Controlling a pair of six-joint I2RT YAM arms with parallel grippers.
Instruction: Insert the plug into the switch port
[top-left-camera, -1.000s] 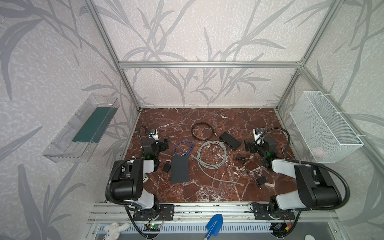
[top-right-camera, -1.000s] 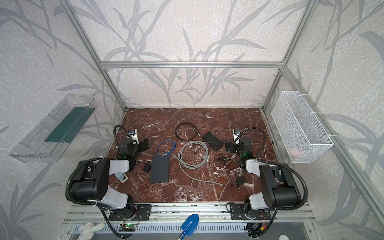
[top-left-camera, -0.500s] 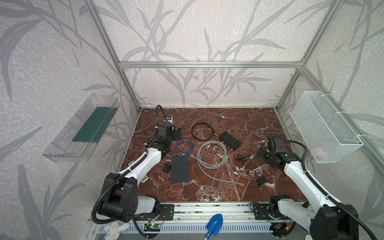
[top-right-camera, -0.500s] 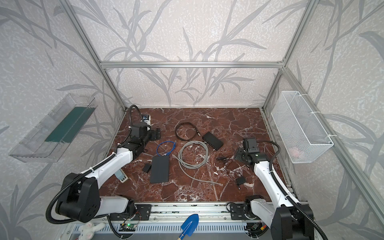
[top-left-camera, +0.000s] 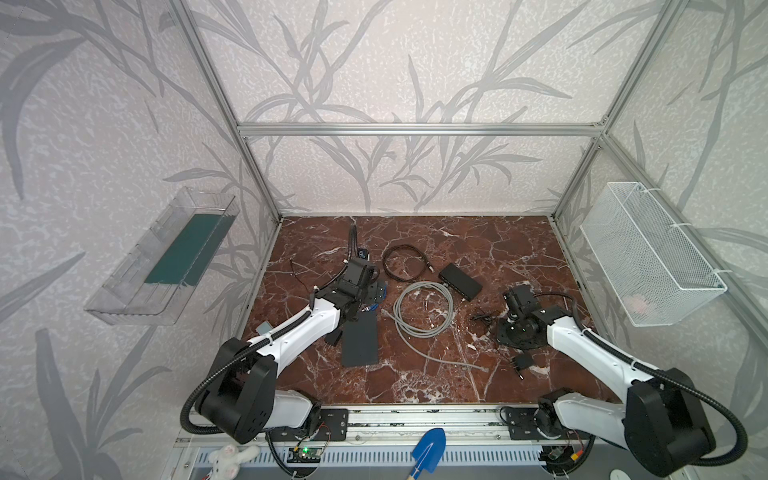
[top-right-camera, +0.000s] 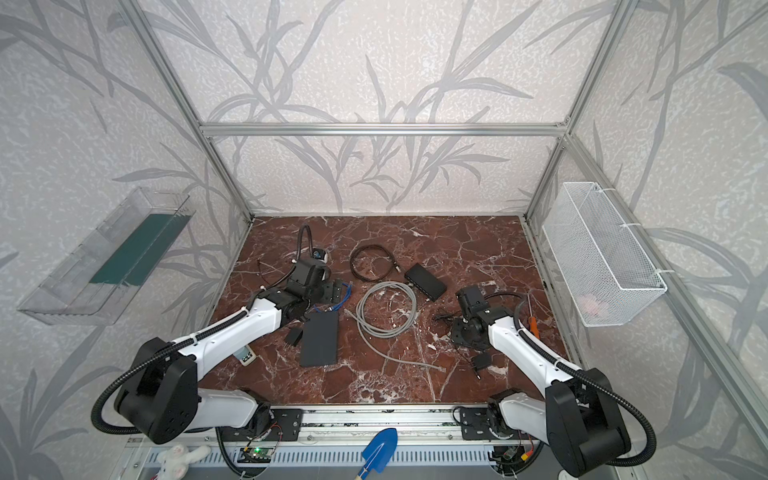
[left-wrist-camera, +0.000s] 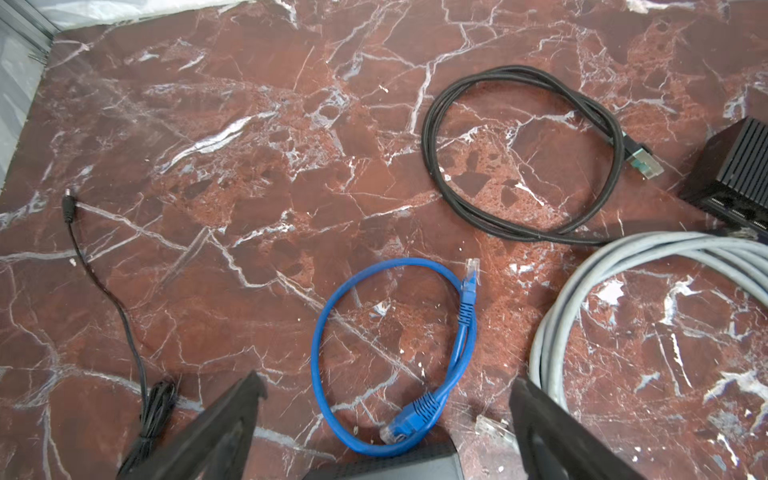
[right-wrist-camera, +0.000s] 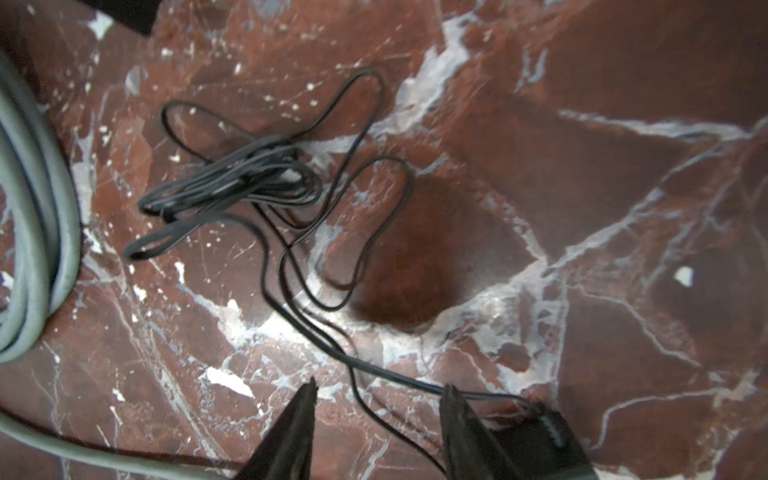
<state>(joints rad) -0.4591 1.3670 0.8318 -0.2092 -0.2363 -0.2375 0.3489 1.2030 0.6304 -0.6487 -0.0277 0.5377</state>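
In both top views both arms have swung out from their folded rest, and the switch (top-left-camera: 460, 282) lies untouched between them. Left wrist: the left gripper (left-wrist-camera: 386, 386) gapes wide over the blue cable (left-wrist-camera: 465, 324), whose plug (left-wrist-camera: 472, 272) lies free. Right wrist: the right gripper (right-wrist-camera: 380, 388) is narrowing astride a thin black wire (right-wrist-camera: 232, 183) with nothing pinched. Insertion hasn't begun.

The switch (top-left-camera: 460, 281) is black, one cable (left-wrist-camera: 466, 309) blue, the tabletop (top-left-camera: 498, 245) red marble veined white.
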